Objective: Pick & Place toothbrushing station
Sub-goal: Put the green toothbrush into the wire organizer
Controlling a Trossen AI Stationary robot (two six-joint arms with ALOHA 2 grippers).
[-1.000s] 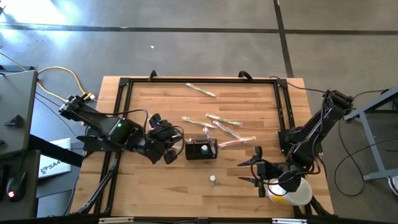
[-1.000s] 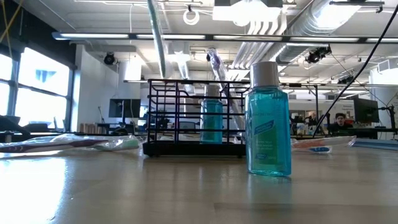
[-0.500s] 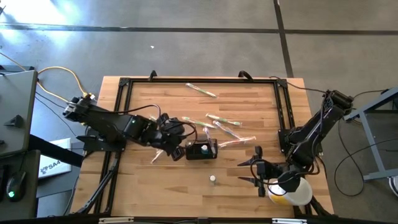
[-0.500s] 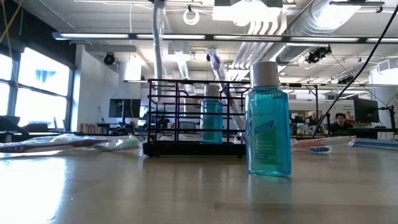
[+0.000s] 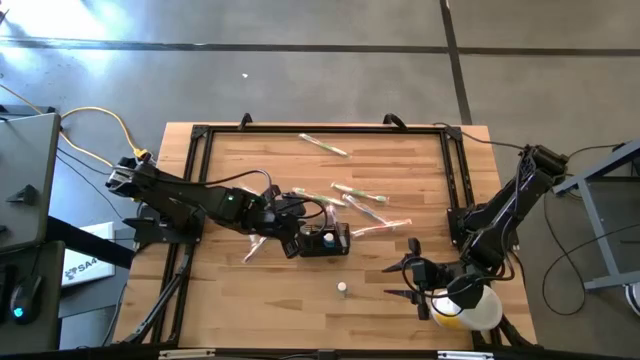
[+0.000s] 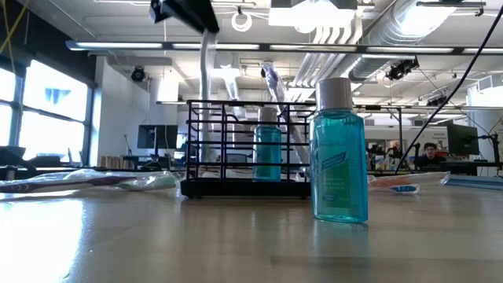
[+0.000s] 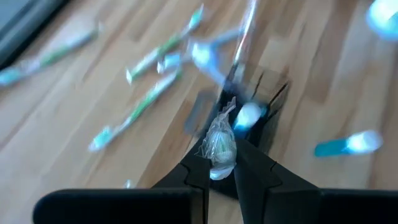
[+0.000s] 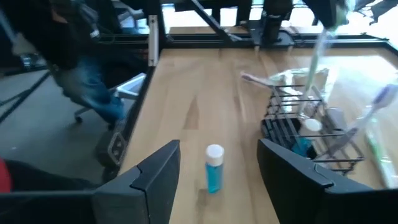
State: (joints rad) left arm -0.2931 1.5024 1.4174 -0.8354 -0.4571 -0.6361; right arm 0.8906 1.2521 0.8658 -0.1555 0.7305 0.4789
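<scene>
The toothbrushing station, a small black wire caddy [image 5: 325, 240] [image 6: 251, 149], stands on the wooden table with a blue bottle and a toothbrush inside. My left gripper [image 5: 296, 238] [image 7: 222, 165] is at the caddy's left end, above it, shut on a plastic-wrapped toothbrush [image 6: 208, 67]. My right gripper [image 5: 410, 278] waits open near the table's front right, beside a white-and-yellow cup [image 5: 468, 308]; nothing is between its fingers. A second small blue bottle [image 5: 342, 287] [image 6: 339, 153] stands on the table in front of the caddy. My left gripper pinches the wrapped toothbrush's upper end between its two fingers, where the crinkled wrapper [image 7: 221, 143] bunches. The fingers slant downward from the table's left. The toothbrush hangs almost upright below them, its shaft [image 6: 207, 79] reaching down past the caddy's top rim, inside the left end.
Several wrapped toothbrushes [image 5: 355, 195] lie loose behind and to the right of the caddy, and one more [image 5: 322, 145] near the far edge. A black frame [image 5: 200, 135] runs round the tabletop. Bare wood lies at the near left.
My left gripper has moved toward the table's right and down, up to the caddy's left end. The held toothbrush has tipped from slanted to almost upright and come lower into the caddy. The gripper itself now shows at the top of the low view.
</scene>
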